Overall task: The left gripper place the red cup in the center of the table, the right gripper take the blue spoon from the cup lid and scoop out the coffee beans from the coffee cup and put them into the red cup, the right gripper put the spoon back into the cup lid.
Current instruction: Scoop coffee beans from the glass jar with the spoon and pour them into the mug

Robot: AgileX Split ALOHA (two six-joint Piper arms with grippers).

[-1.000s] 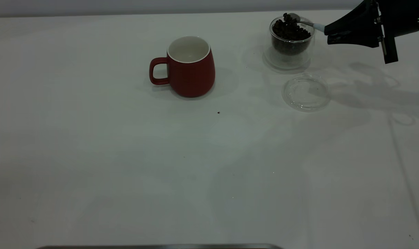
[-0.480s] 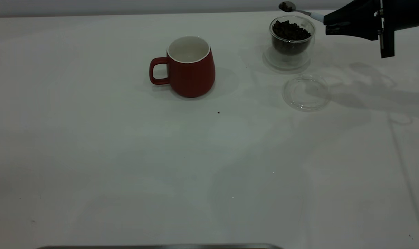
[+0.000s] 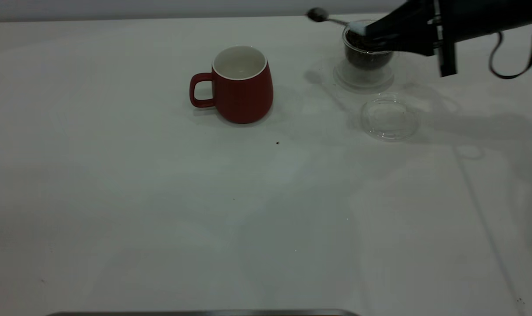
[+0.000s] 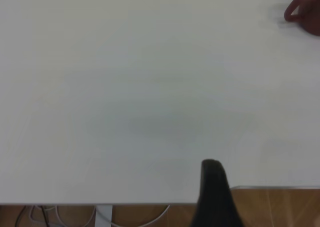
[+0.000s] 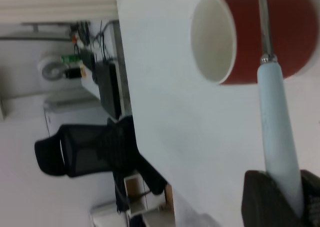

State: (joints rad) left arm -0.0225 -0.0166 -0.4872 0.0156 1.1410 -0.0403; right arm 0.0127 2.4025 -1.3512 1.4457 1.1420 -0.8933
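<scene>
Blue spoon near level, bowl toward red cup. Right gripper above coffee cup, clamped on handle, arm stretched low.

exterior: high, from the arms' side | wrists: close (both share red cup)

the red cup stands mid-desk; right of it the coffee cup, the cup lid in front.

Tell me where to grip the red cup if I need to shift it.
Take the red cup by its loop handle, coming from the left arm's side. The handle juts that way with clear table around it; the body is wide and rounded.
</scene>
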